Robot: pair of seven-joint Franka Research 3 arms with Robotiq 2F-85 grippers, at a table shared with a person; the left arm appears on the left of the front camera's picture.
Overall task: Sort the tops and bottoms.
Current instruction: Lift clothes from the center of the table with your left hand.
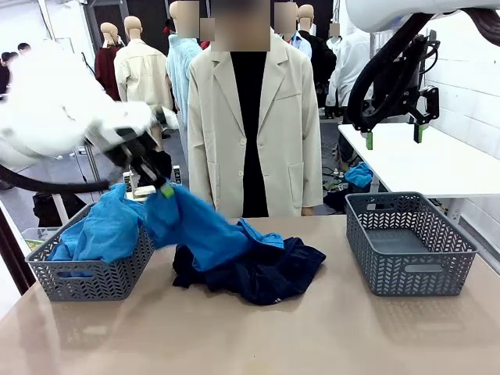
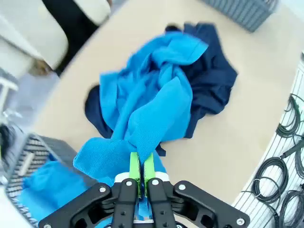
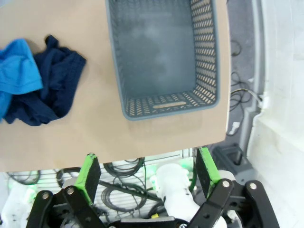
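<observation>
My left gripper (image 1: 166, 190) (image 2: 141, 164) is shut on a bright blue shirt (image 1: 205, 231) (image 2: 152, 111), lifting one end of it over the rim of the left basket (image 1: 98, 275). The shirt's other end trails onto the pile at mid-table. More blue tops (image 1: 98, 230) (image 2: 45, 187) lie inside that basket. Dark navy bottoms (image 1: 269, 272) (image 2: 213, 78) (image 3: 52, 88) lie crumpled under the shirt on the table. High at the right, above the right basket (image 1: 410, 242) (image 3: 164, 57), my right gripper (image 1: 393, 137) (image 3: 147, 168) hangs open with nothing in it.
A person in a cream coat (image 1: 246, 117) stands at the far side of the table behind the pile. The right basket holds nothing. A white side table (image 1: 437, 160) stands behind it. Cables (image 2: 287, 166) lie on the floor past the table edge.
</observation>
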